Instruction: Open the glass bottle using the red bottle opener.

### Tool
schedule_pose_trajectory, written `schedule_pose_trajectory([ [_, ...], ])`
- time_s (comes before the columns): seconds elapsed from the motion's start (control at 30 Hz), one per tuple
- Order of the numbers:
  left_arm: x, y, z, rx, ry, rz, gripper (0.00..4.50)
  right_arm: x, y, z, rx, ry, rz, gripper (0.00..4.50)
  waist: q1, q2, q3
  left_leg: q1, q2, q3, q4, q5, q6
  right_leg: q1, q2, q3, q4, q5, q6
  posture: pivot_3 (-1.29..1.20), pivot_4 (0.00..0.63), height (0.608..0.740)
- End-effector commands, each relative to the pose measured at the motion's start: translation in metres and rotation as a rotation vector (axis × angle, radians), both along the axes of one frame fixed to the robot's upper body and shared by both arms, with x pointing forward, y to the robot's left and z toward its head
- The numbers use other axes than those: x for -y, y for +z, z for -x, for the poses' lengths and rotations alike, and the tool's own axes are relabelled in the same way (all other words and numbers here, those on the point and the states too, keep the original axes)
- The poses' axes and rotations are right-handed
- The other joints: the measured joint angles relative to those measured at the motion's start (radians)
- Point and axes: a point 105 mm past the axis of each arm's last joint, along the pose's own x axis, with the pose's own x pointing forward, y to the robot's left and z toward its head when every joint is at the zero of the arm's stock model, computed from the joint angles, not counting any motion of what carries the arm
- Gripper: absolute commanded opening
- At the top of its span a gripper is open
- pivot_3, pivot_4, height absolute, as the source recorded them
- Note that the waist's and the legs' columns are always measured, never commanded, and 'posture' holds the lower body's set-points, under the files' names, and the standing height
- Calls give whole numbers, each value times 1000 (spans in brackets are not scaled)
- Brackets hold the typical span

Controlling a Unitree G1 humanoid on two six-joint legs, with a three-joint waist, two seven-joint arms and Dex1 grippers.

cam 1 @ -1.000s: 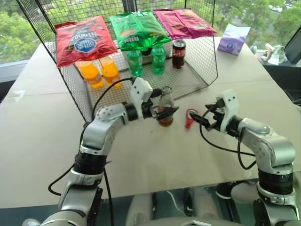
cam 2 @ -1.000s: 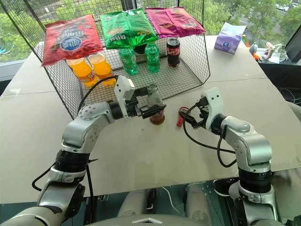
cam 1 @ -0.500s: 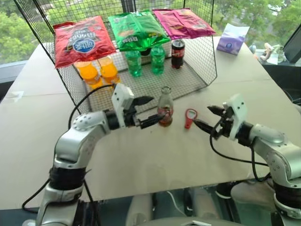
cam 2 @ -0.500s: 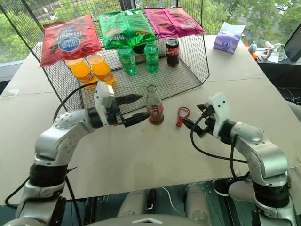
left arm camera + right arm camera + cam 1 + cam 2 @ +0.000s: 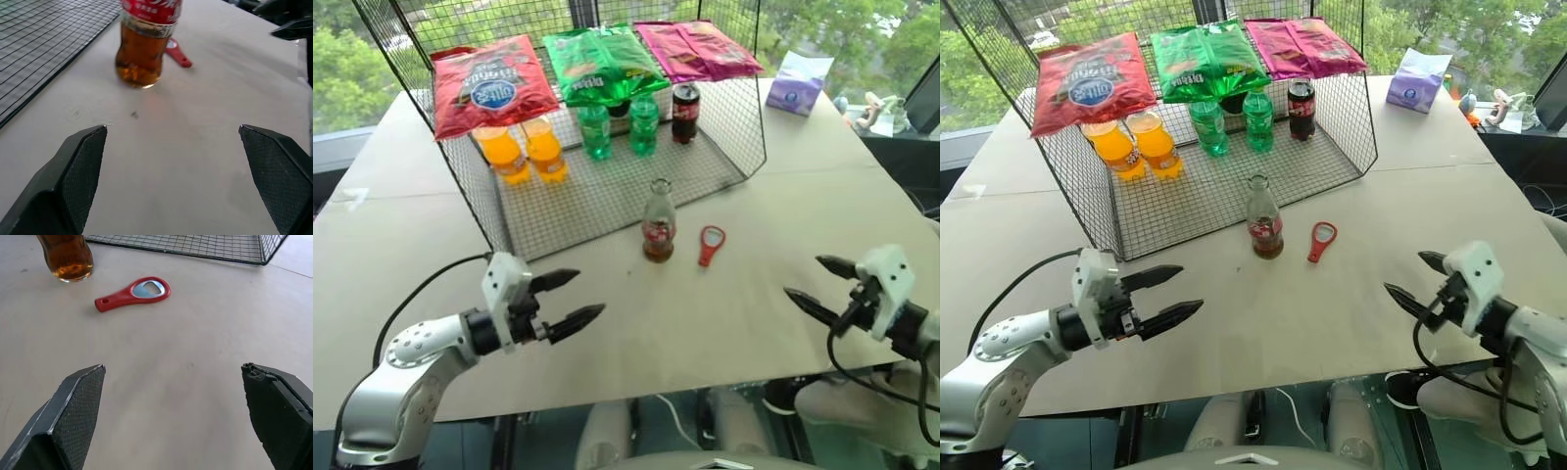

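Observation:
The glass bottle (image 5: 657, 223) stands upright on the table just in front of the wire rack, with brown cola in its lower part and a red label; its base shows in the left wrist view (image 5: 140, 54). The red bottle opener (image 5: 710, 244) lies flat on the table just right of it, also seen in the right wrist view (image 5: 132, 293). My left gripper (image 5: 568, 299) hovers open near the front left, well short of the bottle. My right gripper (image 5: 815, 284) is open at the front right, apart from the opener.
A wire mesh rack (image 5: 607, 181) at the back holds two orange drinks (image 5: 522, 151), two green bottles (image 5: 618, 124), a dark soda can (image 5: 684, 112) and snack bags on top (image 5: 592, 61). A purple tissue pack (image 5: 799, 81) sits at the back right.
Both arms have drawn back toward the table's front edge and outward. The left gripper moved away from the bottle, the right one moved away from the opener. Bottle and opener stay put.

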Motion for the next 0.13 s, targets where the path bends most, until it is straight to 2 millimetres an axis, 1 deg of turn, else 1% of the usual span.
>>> schedule_pose_trajectory([
  [0.03, 0, 12, 1, 69, 21, 11, 4462, -1, 17, 2, 84, 16, 11, 4500, 1, 0, 0, 0, 0, 0, 0, 0, 0, 0, 0, 0, 0, 0, 0, 0, 150, 740],
  [0.13, 3, 10, 1, 86, 51, 24, 4462, -2, 15, 0, 99, 7, 12, 4500, 1, 0, 0, 0, 0, 1, 0, 0, 0, 0, 0, 0, 0, 0, 0, 0, 150, 740],
])
